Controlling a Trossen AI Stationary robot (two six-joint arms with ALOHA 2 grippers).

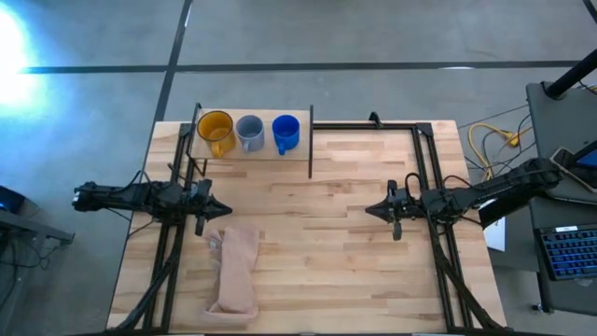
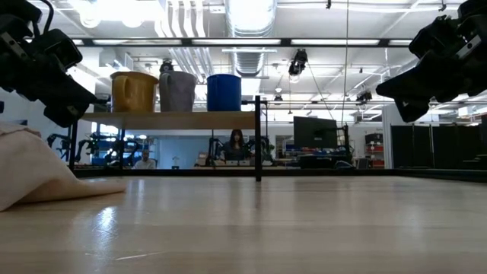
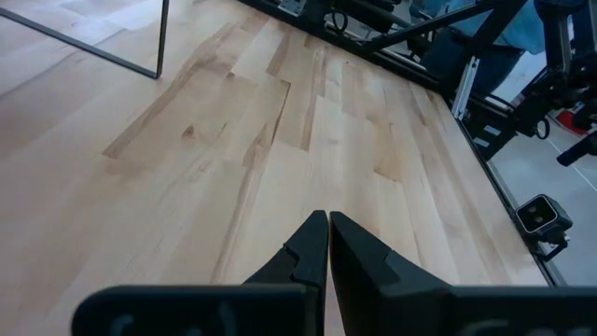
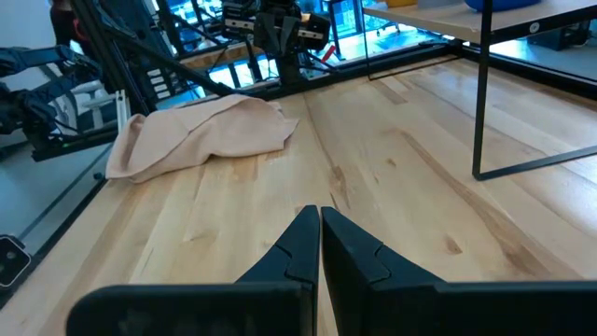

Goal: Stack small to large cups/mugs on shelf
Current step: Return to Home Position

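1. Left claw (image 3: 328, 219), pressed together, hangs over the surface (image 3: 187, 187).
2. Right claw (image 4: 319, 213) likewise pressed together (cloth (image 4: 201, 135) lies ahead).
3. Overhead: yellow mug (image 1: 215, 128), grey mug (image 1: 249, 130), blue mug (image 1: 285, 132) side by side on shelf (image 1: 300, 153); placing looks done, only parking is left.

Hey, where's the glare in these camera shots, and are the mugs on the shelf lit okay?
High view: strong glare on the floor at upper left; the yellow mug, grey-blue mug and blue mug are evenly lit. Low view: ceiling lights burn out white, and the tabletop carries a soft sheen. Wrist views: the wood is evenly lit.
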